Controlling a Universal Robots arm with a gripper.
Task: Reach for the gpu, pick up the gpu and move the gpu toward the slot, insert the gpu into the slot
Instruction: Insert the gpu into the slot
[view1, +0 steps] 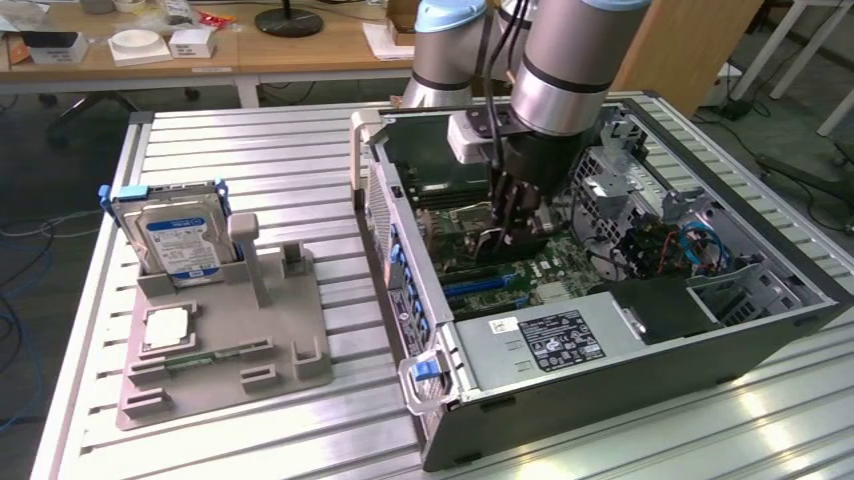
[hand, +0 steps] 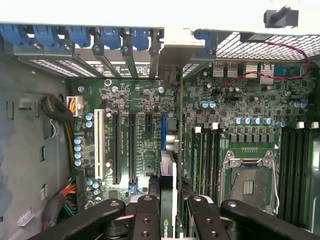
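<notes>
You see the black 2-finger gripper (hand: 169, 212) grasping the thin green gpu card (hand: 169, 170) edge-on, inside the open grey computer case (view1: 641, 350), just above the blue slot (hand: 163, 131) on the green motherboard (hand: 240, 110).

Gpu (hand: 169, 200) seen edge-on, faces hidden, lower end cut off between gripper (hand: 169, 212) fingers. Slot (hand: 164, 131) partly covered by card.
</notes>
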